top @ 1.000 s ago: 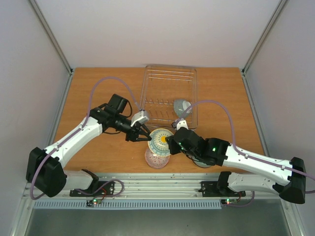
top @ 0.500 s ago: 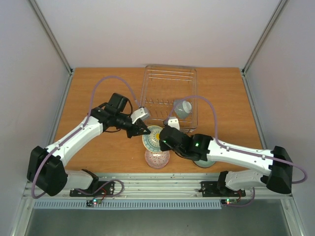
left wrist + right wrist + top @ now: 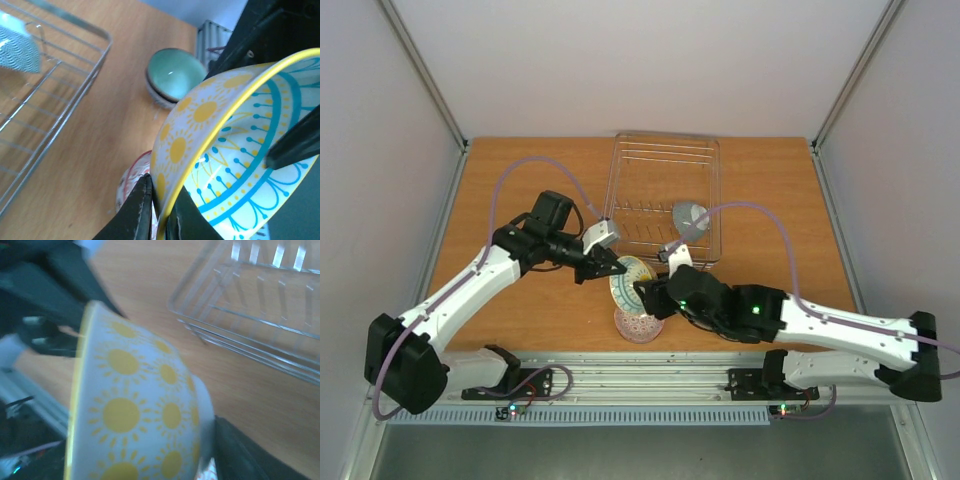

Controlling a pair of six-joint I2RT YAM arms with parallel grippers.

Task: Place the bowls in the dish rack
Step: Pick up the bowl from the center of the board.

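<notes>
I'm mid-transfer. My left end effector (image 3: pixel 604 265) is clenched on the yellow rim of the sun-patterned bowl (image 3: pixel 632 284), which is tipped on edge above the bench (image 3: pixel 520 180) at centre frame. The right end effector (image 3: pixel 652 297) sits just beside the bowl's foot; I cannot tell its grip. Next, I judge, the glossy round ceramic goes up-frame between the thin wire tines of the dish rack (image 3: pixel 665 160).

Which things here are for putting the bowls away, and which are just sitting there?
For the job:
- sun bowl, pinched in the left claw
- dotted bowl
- green bowl
- grey bowl, already in the rack
- rack

Just there:
- table
- purple cable
</notes>
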